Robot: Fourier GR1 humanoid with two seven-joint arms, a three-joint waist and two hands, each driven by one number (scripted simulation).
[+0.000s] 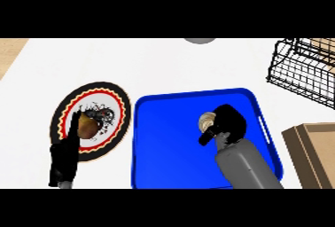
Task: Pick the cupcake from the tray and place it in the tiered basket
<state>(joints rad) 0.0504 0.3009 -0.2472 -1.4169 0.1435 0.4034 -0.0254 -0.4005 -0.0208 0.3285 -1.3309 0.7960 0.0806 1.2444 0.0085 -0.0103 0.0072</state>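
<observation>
A pale cupcake (207, 120) sits in the blue tray (163, 150), just right of the tray's middle. My right hand (229, 122) lies over its right side, fingers and thumb curled round it, hiding much of it. The black wire tiered basket (301, 77) stands at the far right, apart from the tray. My left hand (65, 159) shows at the lower left, its fingers straight and pointing up over a plate's edge.
A round patterned plate (114, 99) with a brown fruit (88, 126) on it lies left of the tray. A wooden box (314, 150) stands at the right edge, below the basket. A grey round object (200, 40) peeks in at the top.
</observation>
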